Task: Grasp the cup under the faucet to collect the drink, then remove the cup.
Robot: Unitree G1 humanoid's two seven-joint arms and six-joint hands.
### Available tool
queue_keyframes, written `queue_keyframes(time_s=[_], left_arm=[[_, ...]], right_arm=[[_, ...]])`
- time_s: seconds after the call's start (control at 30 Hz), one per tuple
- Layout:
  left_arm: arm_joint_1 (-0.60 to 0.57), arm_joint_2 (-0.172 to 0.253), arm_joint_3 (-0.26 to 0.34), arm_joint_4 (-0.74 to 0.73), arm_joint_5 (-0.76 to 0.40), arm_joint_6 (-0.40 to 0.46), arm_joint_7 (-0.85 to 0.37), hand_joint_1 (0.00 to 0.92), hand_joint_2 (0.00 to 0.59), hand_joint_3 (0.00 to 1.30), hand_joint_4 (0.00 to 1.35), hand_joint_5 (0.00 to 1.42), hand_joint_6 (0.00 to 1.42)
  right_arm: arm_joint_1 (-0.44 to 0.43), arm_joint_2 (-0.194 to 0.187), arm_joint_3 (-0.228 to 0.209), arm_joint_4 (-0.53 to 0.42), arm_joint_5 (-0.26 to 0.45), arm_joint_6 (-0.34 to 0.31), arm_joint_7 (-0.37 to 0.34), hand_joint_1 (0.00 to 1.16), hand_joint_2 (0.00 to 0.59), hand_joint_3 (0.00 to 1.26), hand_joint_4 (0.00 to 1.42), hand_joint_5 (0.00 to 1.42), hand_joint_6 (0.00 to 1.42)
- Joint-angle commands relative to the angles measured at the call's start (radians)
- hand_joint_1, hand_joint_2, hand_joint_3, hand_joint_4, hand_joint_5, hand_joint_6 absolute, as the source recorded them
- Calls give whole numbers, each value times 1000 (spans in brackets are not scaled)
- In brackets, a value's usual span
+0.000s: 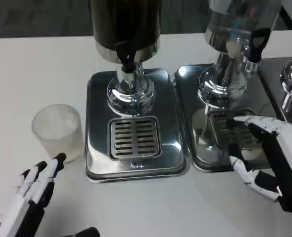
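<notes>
A frosted translucent cup [58, 130] stands upright on the white table, just left of the left silver drip tray [99, 163]. The dark dispenser's black faucet [128, 60] hangs over that tray's slotted grate [135, 138], and nothing stands on the grate. My left hand [36, 186] lies at the bottom left, fingers stretched out toward the cup and a little short of it, holding nothing. My right hand [267, 158] hovers over the right drip tray [185, 94], its fingers and thumb spread apart beside that grate, with nothing visible between them.
A second dispenser [225, 81] with a chrome base stands on the right tray, and part of a third [291, 84] shows at the right edge. Bare white table lies in front of the trays and around the cup.
</notes>
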State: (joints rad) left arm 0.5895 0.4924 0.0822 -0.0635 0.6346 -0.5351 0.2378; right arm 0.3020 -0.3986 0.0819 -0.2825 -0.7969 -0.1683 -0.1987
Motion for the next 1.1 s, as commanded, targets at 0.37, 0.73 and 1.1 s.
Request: queue_keyframes(time_s=[0.37,0.73,1.1], left_arm=[[2,17,5,12,-16,-10,-14,0,30,0,0,0,0],[-54,35,65,111,-104,-132,23,0,19,0,0,0,0],[-150,44,150,220,-177,-219,43,0,0,0,0,0,45]], right_arm=[[14,23,7,-36,-3,2,1,483,450,376,309,301,307],[19,58,28,-74,-33,40,15,483,450,376,309,302,307],[34,91,45,-94,-56,56,7,483,450,375,309,302,307]])
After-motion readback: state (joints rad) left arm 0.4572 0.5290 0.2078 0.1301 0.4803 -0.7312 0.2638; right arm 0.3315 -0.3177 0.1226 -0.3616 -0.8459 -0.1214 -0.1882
